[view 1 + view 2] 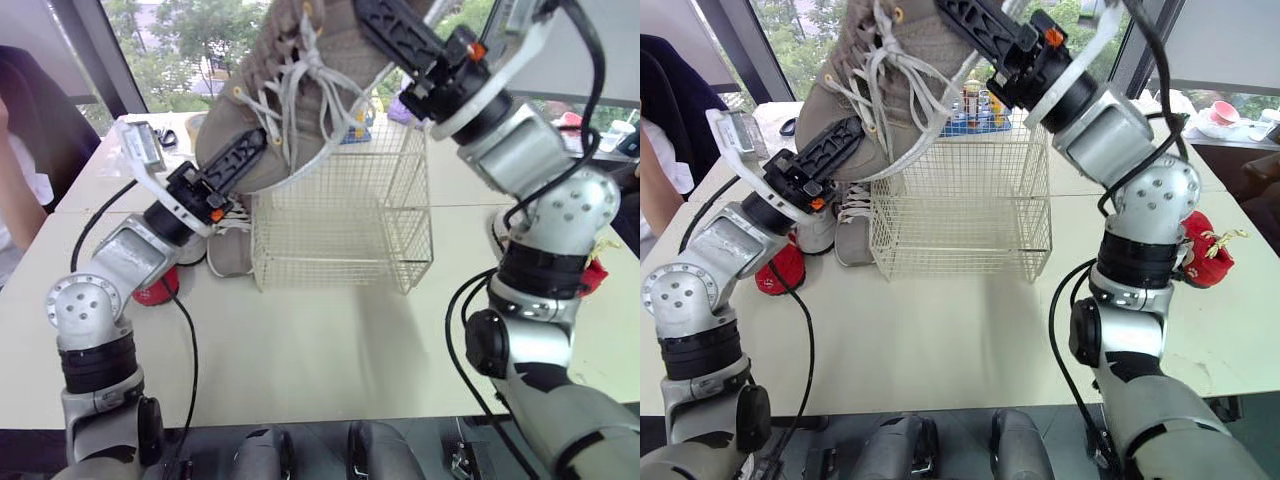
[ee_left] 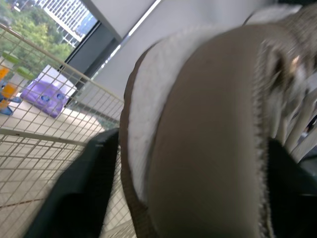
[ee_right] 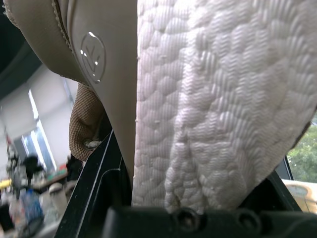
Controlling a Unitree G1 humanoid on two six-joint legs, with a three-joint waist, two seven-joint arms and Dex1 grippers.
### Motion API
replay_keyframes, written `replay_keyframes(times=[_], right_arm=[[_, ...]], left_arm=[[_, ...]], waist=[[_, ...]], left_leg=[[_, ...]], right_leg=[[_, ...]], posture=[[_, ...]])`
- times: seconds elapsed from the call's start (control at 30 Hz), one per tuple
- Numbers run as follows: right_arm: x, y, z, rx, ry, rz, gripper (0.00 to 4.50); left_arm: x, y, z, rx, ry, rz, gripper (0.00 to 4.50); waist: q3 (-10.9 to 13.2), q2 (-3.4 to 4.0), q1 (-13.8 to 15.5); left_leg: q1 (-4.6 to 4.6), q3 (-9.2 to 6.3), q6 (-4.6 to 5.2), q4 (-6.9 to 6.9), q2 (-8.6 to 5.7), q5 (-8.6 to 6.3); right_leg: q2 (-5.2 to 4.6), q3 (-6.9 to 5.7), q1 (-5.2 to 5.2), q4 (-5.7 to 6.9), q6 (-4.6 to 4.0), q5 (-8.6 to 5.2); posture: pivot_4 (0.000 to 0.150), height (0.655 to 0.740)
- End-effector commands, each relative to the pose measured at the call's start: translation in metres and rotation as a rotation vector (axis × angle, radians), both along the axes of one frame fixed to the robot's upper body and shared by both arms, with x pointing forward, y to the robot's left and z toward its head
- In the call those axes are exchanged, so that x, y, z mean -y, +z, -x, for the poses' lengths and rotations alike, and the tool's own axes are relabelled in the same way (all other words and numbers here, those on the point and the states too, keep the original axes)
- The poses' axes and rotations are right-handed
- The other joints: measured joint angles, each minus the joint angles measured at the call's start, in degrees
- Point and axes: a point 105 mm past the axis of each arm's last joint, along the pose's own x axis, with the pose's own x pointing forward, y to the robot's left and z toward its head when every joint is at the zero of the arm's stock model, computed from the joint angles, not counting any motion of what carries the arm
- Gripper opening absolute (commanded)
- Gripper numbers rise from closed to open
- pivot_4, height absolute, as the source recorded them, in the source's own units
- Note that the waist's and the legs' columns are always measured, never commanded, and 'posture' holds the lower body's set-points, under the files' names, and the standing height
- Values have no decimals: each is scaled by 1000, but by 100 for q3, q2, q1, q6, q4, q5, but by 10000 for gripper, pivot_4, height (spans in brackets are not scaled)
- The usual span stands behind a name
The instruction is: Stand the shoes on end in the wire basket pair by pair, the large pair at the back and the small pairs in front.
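The large shoe (image 1: 280,60), taupe with a white sole and loose pale laces, is suspended in the air above the far left corner of the wire basket (image 1: 340,240). It is tilted, with its lower end to the left and its upper end rising to the right, and no part of it is inside the basket. The left gripper (image 1: 250,150) meets the lower end from the near left. In the left wrist view the shoe fills the space between the two black fingers (image 2: 84,193), but the jaws are opening to let go of it. The right gripper (image 1: 385,25) comes in from the right and grips the upper end. In the right wrist view the textured white sole stands between its fingers (image 3: 94,183), which clamp it on both sides. The basket stands upright on the pale table (image 1: 320,340), between the two arms. Small shoes (image 1: 852,235) lie on the table just to the left of the basket, beneath the left gripper. A red item (image 1: 1205,250) lies at the right of the table, well apart from the basket.
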Motion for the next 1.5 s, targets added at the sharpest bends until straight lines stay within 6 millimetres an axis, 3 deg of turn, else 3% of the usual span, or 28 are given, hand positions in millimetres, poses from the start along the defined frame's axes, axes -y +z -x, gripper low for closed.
replay_keyframes(times=[0.03, 0.27, 0.37, 0.47, 0.7, 0.93, 1.13, 1.3, 1.5], right_arm=[[14, 38, 10, 190, -16, 59, 17761], [64, 79, -27, 423, -265, 291, 17761], [70, 79, -36, 484, -308, 391, 17761], [70, 70, -43, 507, -302, 463, 17761], [68, 20, -71, 464, -293, 615, 17761], [66, -17, -90, 399, -314, 699, 17761], [65, -35, -99, 350, -321, 731, 44531], [70, -34, -96, 394, -336, 800, 44531], [89, -29, -90, 489, -412, 962, 44531]], left_arm=[[-2, 0, 4, 47, 6, -96, 44499], [-21, -3, 4, 80, 61, -193, 44499], [-22, -5, 5, 83, 69, -199, 44499], [-20, -8, 7, 84, 75, -203, 44499], [-20, -8, 8, 93, 89, -200, 44499], [-19, -9, 9, 96, 102, -204, 44499], [-17, -9, 9, 98, 104, -204, 45000], [-18, -10, 11, 96, 117, -217, 45000], [-28, -13, 6, 89, 216, -268, 45000]], waist=[[2, 0, -1], [3, 1, -5], [4, 2, -31], [5, 3, -45], [9, 6, -27], [9, 6, -10], [9, 7, -17], [10, 8, -18], [10, 8, 11]], left_leg=[[-1, 0, 1, -1, 0, 0], [-24, 4, 11, 1, -3, -7], [-29, 5, 9, -2, 0, -6], [-29, 8, -13, -6, 3, 6], [-33, 8, -33, -6, 1, 17], [-33, 7, -37, -3, -2, 19], [-31, 6, -41, -2, -2, 22], [-31, 5, -42, -2, -2, 22], [-31, 3, -42, -2, -6, 23]], right_leg=[[0, 0, 0, -3, 0, 0], [0, 0, -15, -19, 0, -1], [1, 0, -19, -25, 0, -1], [1, 1, -22, -23, 0, -1], [-4, 0, -25, -19, 0, 0], [-10, -1, -25, -15, 0, 0], [-11, -2, -25, -9, 0, 0], [-11, -2, -25, -8, 0, 0], [-13, -4, -24, -8, 0, 0]], posture=[[1500, 7400], [1500, 7400], [1500, 7400], [1500, 7400], [1500, 7400], [1500, 7400], [1500, 7400], [1500, 7400], [1500, 7400]])
